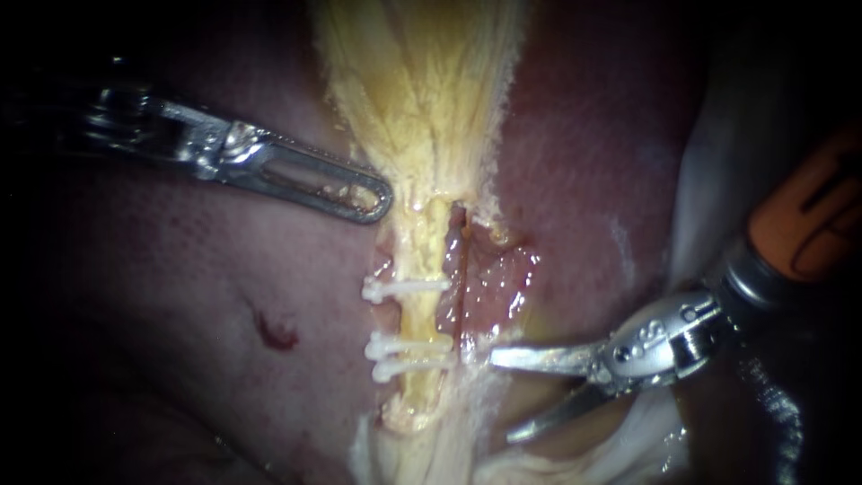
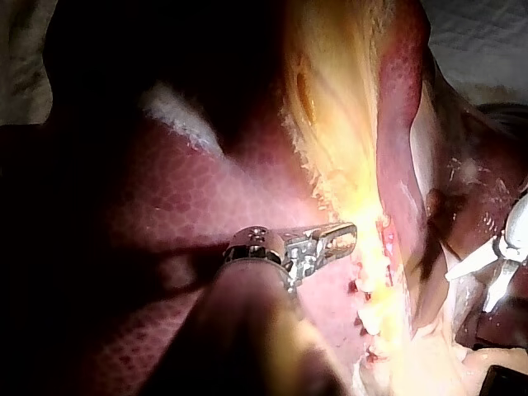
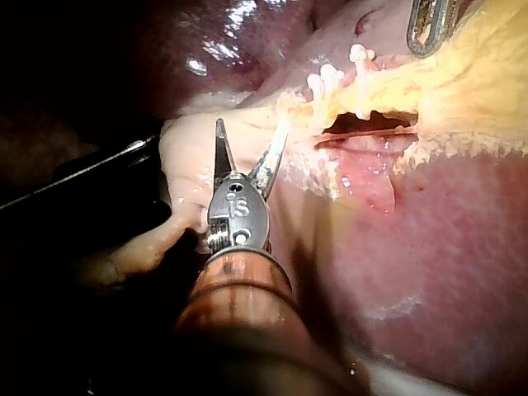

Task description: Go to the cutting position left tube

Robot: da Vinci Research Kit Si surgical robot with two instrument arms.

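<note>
The left tube [image 1: 422, 314] is a thin yellow strip in the middle of the endoscope view. It runs down from the wide yellow gallbladder [image 1: 422, 81], with pink liver [image 1: 180, 296] on both sides. Three white clips [image 1: 404, 346] sit across the tube, one higher up and two close together lower down. The left instrument [image 1: 375, 199] comes in from the left. Its end effector is clamped on the edge of the gallbladder, just above the top clip, with the two jaws lying flat together. The right instrument [image 1: 503, 398] comes in from the right, and its end effector is two thin blades that stand apart and hold nothing. The upper blade points at the left tube and ends just beside it, level with the two lower clips. The lower blade points down and away. Neither blade is around the tube. A small dark red spot [image 1: 278, 334] shows on the liver, to the left of the clips.
</note>
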